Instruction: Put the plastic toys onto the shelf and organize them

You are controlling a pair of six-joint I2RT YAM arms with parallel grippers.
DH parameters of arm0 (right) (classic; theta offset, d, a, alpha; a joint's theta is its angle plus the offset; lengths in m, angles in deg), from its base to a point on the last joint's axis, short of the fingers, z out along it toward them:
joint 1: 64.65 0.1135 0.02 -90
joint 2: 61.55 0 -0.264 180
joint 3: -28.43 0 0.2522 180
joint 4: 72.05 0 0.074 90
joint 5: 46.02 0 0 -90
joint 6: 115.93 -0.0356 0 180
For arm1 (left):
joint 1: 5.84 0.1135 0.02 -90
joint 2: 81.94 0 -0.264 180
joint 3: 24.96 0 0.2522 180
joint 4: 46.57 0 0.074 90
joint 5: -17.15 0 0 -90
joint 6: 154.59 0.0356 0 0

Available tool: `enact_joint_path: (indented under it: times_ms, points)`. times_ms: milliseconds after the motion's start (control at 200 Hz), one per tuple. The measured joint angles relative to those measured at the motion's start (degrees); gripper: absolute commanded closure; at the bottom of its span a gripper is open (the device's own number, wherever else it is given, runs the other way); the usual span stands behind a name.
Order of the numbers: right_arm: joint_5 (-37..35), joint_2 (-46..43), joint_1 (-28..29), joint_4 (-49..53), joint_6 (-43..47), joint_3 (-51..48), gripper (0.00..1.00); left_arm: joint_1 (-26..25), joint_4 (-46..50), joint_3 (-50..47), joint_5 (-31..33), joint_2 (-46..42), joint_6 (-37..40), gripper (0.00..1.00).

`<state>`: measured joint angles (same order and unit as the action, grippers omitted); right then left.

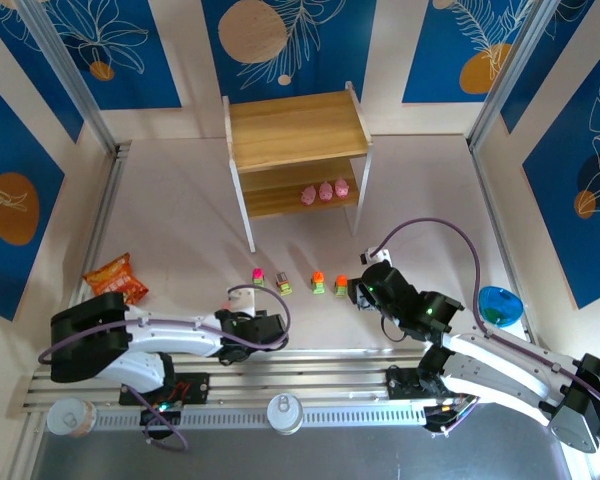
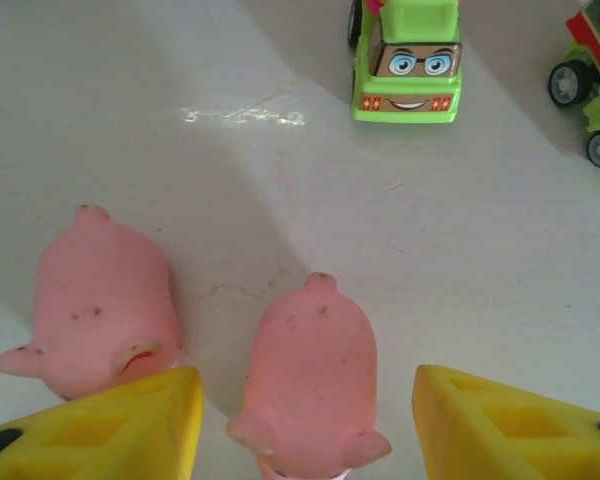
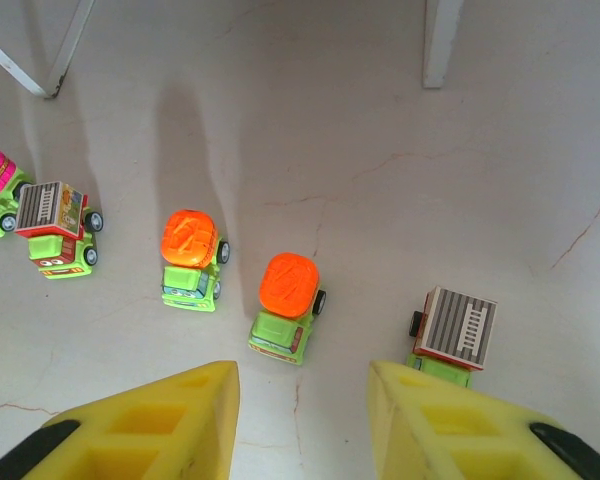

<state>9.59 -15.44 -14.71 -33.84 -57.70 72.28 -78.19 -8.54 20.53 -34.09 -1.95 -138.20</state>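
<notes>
The left gripper (image 2: 308, 385) hangs low over the pale table (image 2: 130, 120) with its yellow fingers (image 2: 130, 420) apart. They straddle a rounded pink plastic figurine (image 2: 315, 345), and a sliver of table shows on either side, so nothing is clamped yet. A second pink figurine (image 2: 100, 305) lies close against the finger on the left. To my eye that is the thing to mind: close squarely on the middle one's body, then lift straight up so the neighbour isn't dragged along. These figurines look smooth and rounded, so a grip across the widest part seems safest.

The right gripper (image 3: 302, 378) also has its fingers parted and empty. An orange-topped yellow-green toy car (image 3: 285, 305) sits just beyond the gap, and a grey-topped car (image 3: 452, 335) is beside its right finger.

The light wooden two-tier shelf (image 1: 298, 130) stands at the far side, with three pink figurines (image 1: 326, 190) in a row on its lower board. This one would sit well next to them.
</notes>
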Motion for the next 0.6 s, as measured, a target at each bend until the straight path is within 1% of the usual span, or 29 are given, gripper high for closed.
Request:
enact_joint_path:
  times_ms: [440, 600]
  points:
    - [-0.1, 0.3, 0.2, 0.0, 0.0, 0.0, 0.63, 0.1, -3.7, -1.0, -0.8, 1.6, 0.6, 0.5]
    - [-0.1, 0.3, 0.3, 0.0, 0.0, 0.0, 0.63, 0.1, -3.7, -1.1, -0.3, 1.6, 0.6, 0.55]
